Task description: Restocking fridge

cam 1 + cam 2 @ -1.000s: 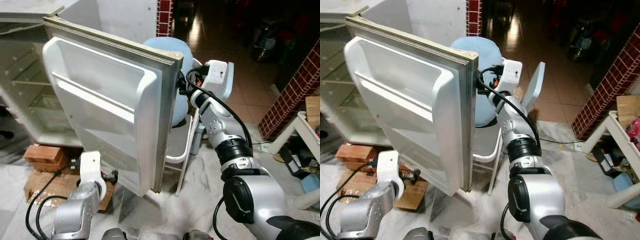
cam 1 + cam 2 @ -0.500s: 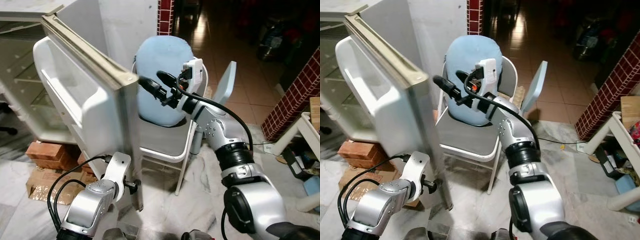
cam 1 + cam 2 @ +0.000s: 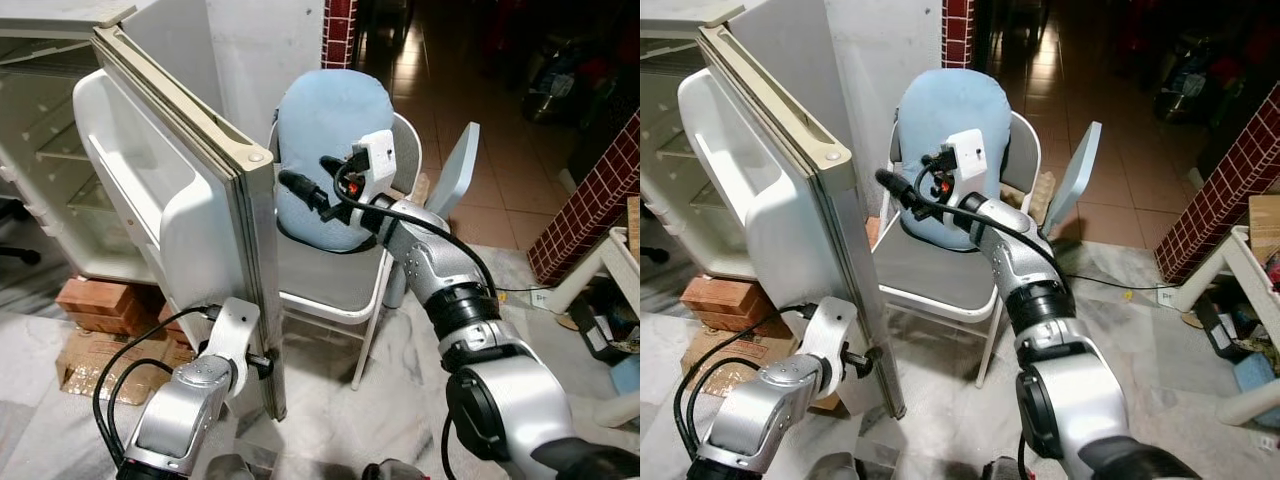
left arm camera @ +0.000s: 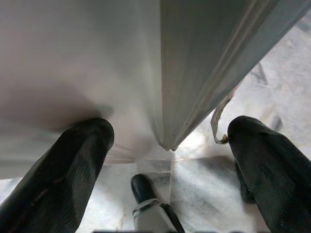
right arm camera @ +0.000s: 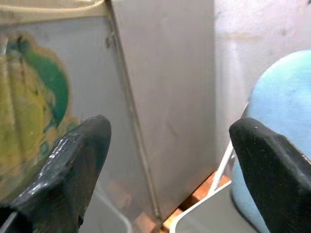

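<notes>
The white fridge door [image 3: 150, 200] stands wide open, its edge turned toward me, with bare shelves moulded into its inner side. The fridge's inside [image 3: 45, 165] shows wire shelves at the far left. My right gripper [image 3: 300, 180] is open and hangs just right of the door's outer edge, in front of the blue cushion [image 3: 330, 130]. In the right wrist view its fingers [image 5: 73, 160] frame the door's outer face, which bears a yellow and green sticker [image 5: 34, 97]. My left gripper [image 4: 170, 160] is open low down, with the door's bottom corner [image 4: 167, 143] between its fingers.
A white folding chair [image 3: 330, 300] holding the blue cushion stands right behind the door. Bricks [image 3: 95, 300] and flattened cardboard [image 3: 85, 355] lie under the fridge. A red brick wall [image 3: 600, 190] and a white table leg [image 3: 590, 275] stand at the right. The floor is marble.
The door has swung back toward closed, from facing me to edge-on. My right gripper came out from behind its edge and drew back toward the chair. My left arm moved to the door's bottom corner.
</notes>
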Available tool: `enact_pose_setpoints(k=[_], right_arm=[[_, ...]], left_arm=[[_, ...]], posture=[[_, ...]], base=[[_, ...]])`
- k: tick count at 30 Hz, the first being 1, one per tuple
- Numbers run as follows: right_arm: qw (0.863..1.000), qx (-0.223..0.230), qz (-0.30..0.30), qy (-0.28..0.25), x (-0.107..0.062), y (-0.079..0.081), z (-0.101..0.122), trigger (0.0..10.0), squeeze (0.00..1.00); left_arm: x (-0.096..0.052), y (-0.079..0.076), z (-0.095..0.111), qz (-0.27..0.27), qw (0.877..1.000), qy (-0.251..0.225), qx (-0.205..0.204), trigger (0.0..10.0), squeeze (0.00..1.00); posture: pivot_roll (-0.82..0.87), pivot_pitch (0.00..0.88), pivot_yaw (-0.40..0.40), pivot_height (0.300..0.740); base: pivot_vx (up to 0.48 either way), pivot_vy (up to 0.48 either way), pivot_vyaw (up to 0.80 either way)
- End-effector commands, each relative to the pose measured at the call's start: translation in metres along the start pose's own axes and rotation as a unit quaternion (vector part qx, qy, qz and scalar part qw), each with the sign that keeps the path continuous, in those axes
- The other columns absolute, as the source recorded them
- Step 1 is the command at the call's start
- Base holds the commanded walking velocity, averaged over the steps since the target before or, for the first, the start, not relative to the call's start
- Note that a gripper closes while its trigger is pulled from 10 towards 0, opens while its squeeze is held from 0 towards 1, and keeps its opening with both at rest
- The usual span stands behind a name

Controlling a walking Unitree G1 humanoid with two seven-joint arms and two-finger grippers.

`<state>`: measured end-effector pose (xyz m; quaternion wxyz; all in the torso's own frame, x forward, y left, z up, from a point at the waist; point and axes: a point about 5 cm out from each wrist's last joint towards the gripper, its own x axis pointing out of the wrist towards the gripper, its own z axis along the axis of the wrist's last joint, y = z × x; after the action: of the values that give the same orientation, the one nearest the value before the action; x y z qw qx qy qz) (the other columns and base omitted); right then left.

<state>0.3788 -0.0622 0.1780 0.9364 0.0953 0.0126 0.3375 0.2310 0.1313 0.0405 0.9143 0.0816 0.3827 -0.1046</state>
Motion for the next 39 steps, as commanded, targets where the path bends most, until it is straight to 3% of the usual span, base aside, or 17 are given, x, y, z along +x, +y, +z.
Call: enact_pose_setpoints(k=[1, 6, 10, 14, 18, 26, 27, 29, 35, 37, 38, 39], right_arm=[[1.0, -0.01, -0.007, -0.022, 0.004, 0.002, 0.011, 10.0, 0.0], [1.0, -0.011, -0.022, -0.017, 0.005, 0.001, 0.008, 10.0, 0.0], [0.997, -0.021, -0.073, -0.01, 0.005, -0.008, 0.005, 10.0, 0.0], [0.992, -0.03, -0.121, 0.003, 0.002, -0.019, 0.002, 10.0, 0.0], [0.992, -0.032, -0.123, 0.008, 0.001, -0.02, 0.0, 10.0, 0.0], [0.992, -0.032, -0.122, 0.009, 0.001, -0.02, 0.0, 10.0, 0.0], [0.995, -0.031, -0.093, 0.021, 0.004, -0.011, -0.007, 10.0, 0.0], [0.996, -0.028, -0.076, 0.024, 0.007, -0.005, -0.009, 10.0, 0.0], [0.999, -0.026, -0.04, 0.019, 0.016, 0.011, -0.003, 10.0, 0.0], [0.998, -0.027, 0.062, 0.012, 0.019, 0.04, 0.003, 10.0, 0.0], [0.998, -0.027, 0.062, 0.012, 0.019, 0.04, 0.003, 10.0, 0.0], [0.986, -0.009, 0.166, 0.006, 0.013, 0.065, 0.008, 10.0, 0.0]], left_arm=[[-0.003, 0.023, 0.023, 0.07, 0.996, -0.057, 0.012, 10.0, 0.0], [-0.001, 0.02, 0.026, 0.067, 0.996, -0.06, 0.022, 10.0, 0.0], [0.0, 0.02, 0.026, 0.067, 0.996, -0.059, 0.022, 10.0, 0.0], [0.001, 0.026, 0.025, 0.095, 0.994, -0.056, -0.005, 10.0, 0.0], [-0.004, 0.038, 0.024, 0.135, 0.987, -0.071, -0.049, 10.0, 0.0], [-0.005, 0.04, 0.024, 0.144, 0.985, -0.075, -0.056, 10.0, 0.0], [-0.011, 0.054, 0.008, 0.18, 0.975, -0.052, -0.115, 10.0, 0.0], [-0.013, 0.058, 0.001, 0.187, 0.972, -0.038, -0.136, 10.0, 0.0], [-0.007, 0.049, 0.005, 0.159, 0.981, -0.033, -0.11, 10.0, 0.0], [-0.005, 0.048, 0.006, 0.156, 0.981, -0.031, -0.113, 10.0, 0.0], [-0.005, 0.048, 0.006, 0.156, 0.981, -0.031, -0.113, 10.0, 0.0], [-0.004, 0.047, 0.006, 0.154, 0.981, -0.031, -0.113, 10.0, 0.0]], posture=[[0.11, 0.0, -0.021, 0.74], [0.11, 0.0, -0.017, 0.74], [0.1, 0.0, -0.013, 0.74], [0.11, 0.0, -0.015, 0.74], [0.11, 0.0, -0.019, 0.74], [0.11, 0.0, -0.019, 0.74], [0.13, 0.0, -0.032, 0.74], [0.13, 0.0, -0.033, 0.74], [0.12, 0.0, -0.033, 0.74], [0.12, 0.0, -0.033, 0.74], [0.12, 0.0, -0.033, 0.74], [0.12, 0.0, -0.033, 0.74]], base=[[0.0, 0.0, 0.8], [0.0, 0.0, 0.8], [0.0, 0.0, 0.8], [0.0, 0.0, 0.8], [0.0, 0.0, 0.8], [0.0, 0.0, 0.8], [0.0, 0.0, 0.8], [0.0, 0.0, 0.8], [0.0, 0.0, 0.55], [0.0, 0.0, 0.0], [0.0, 0.0, 0.0], [0.0, 0.0, 0.0]])
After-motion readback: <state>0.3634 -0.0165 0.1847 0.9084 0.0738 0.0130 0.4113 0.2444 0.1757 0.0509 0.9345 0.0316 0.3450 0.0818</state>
